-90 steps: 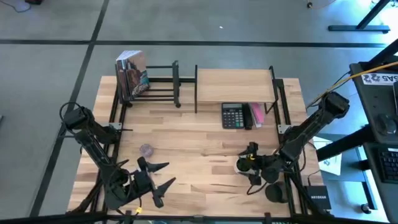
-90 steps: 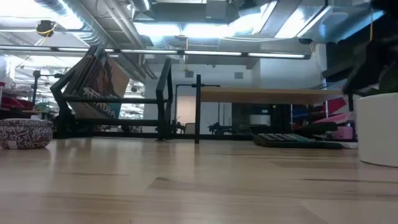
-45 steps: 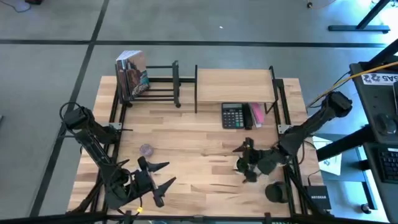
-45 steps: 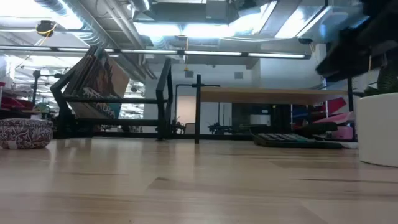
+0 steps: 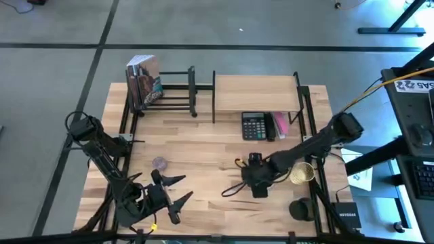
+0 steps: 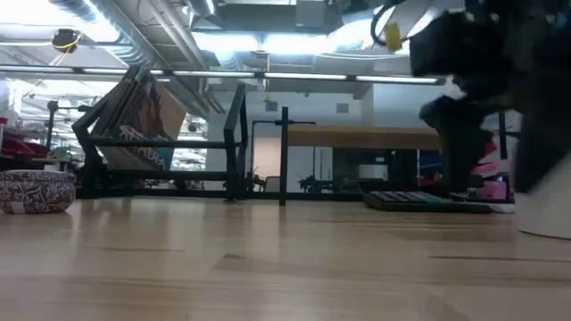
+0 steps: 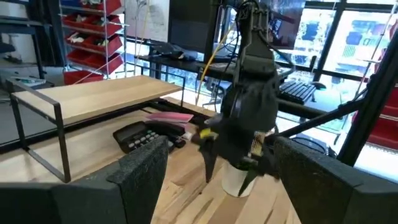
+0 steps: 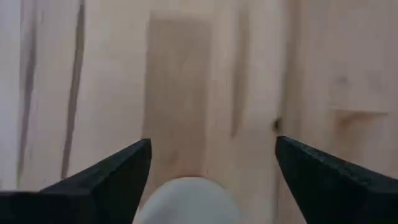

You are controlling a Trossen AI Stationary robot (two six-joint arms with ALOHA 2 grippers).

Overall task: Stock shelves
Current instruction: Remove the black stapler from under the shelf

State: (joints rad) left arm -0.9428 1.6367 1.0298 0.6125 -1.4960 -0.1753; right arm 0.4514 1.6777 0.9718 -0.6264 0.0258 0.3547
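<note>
- High view: shelves are standing along the table's far edge, with the low black metal-bar rack (image 5: 173, 91) on the left, holding upright books (image 5: 144, 83), and the small single-board shelf of light wood just beside it. A black calculator (image 5: 255, 126) and a flat pink thing (image 5: 279, 125) are lying on the tabletop at its front. The right gripper (image 5: 234, 179) is hovering mid-table, fingers apart and holding nothing. A round pale pot (image 5: 302, 174) is sitting behind it, under the forearm, outside the jaws. The left gripper (image 5: 169, 192) is waiting at the near left, also spread, near a small patterned bowl (image 5: 159, 163).
- Low view: the pot is showing at the right edge as a white straight-walled cylinder. It is probably stiff, smooth and breakable, so the rim or opposite walls are looking like the best hold.
- Left wrist view: the pot is standing below the right gripper.
- Right wrist view: both fingers are spread wide over bare wood. Whether the white round shape between them is the pot, I cannot tell.
</note>
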